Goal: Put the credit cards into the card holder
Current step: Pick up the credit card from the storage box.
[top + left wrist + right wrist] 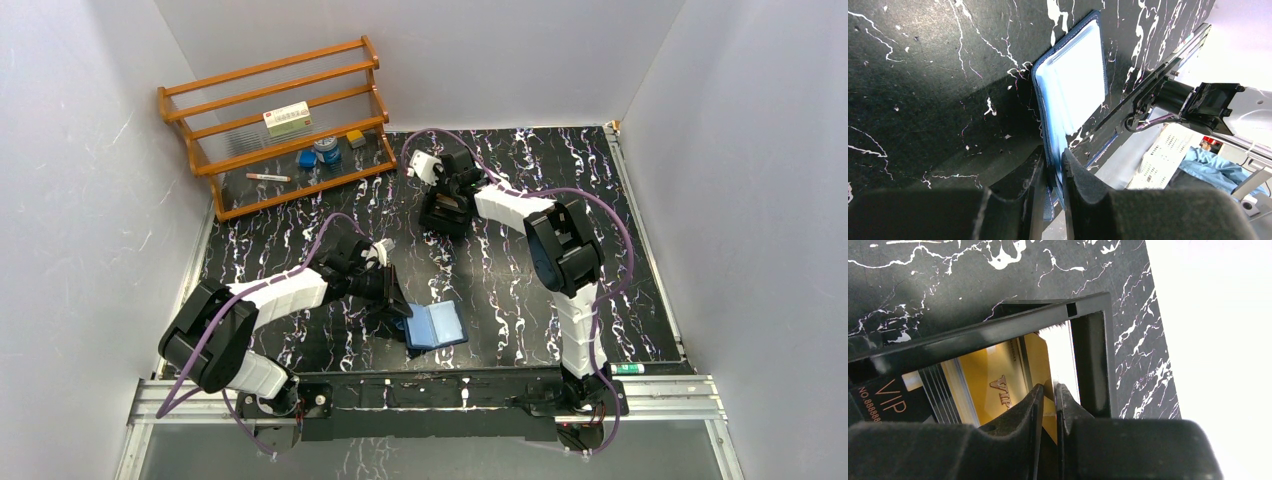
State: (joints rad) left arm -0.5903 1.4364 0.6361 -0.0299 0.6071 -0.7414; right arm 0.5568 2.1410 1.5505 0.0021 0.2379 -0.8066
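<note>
The navy card holder (437, 325) lies open near the table's front edge, its light-blue shiny pockets (1075, 75) facing up. My left gripper (400, 306) (1054, 167) is shut on the holder's near edge, pinching the blue flap between both pads. Further back, the gold credit cards (990, 377) lean as a stack inside a black open tray (998, 329) (445, 215). My right gripper (450, 195) (1049, 390) reaches into that tray, its jaws closed on the edge of the outermost gold card (1040, 357).
A wooden rack (230, 170) stands at the back left with a white-and-green box (287, 118), a small tin and other small items. White walls close in both sides and the back. A metal rail (430, 395) runs along the front.
</note>
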